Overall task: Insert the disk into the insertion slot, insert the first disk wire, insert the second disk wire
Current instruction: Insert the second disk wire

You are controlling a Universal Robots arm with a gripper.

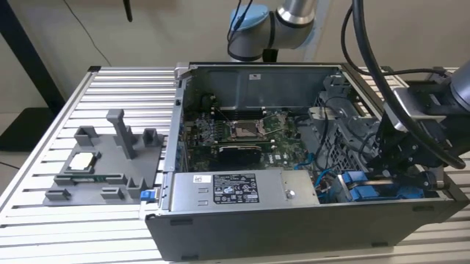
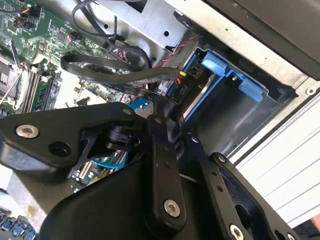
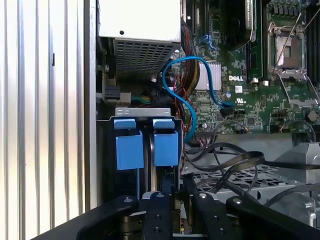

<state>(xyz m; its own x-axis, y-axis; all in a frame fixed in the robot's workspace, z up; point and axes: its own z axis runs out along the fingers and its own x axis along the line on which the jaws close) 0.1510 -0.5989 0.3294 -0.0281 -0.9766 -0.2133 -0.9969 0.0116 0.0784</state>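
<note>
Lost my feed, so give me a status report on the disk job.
Gripper low at the drive cage. Disk in its blue carrier, seated in the insertion slot. Loose black cables crowd beside the gripper.

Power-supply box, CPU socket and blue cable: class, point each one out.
Power-supply box (image 1: 235, 190), exterior view, on its white label.
CPU socket (image 1: 243, 130), exterior view, on its centre.
Blue cable (image 3: 176, 97), first wrist view, on its looping middle stretch.
</note>
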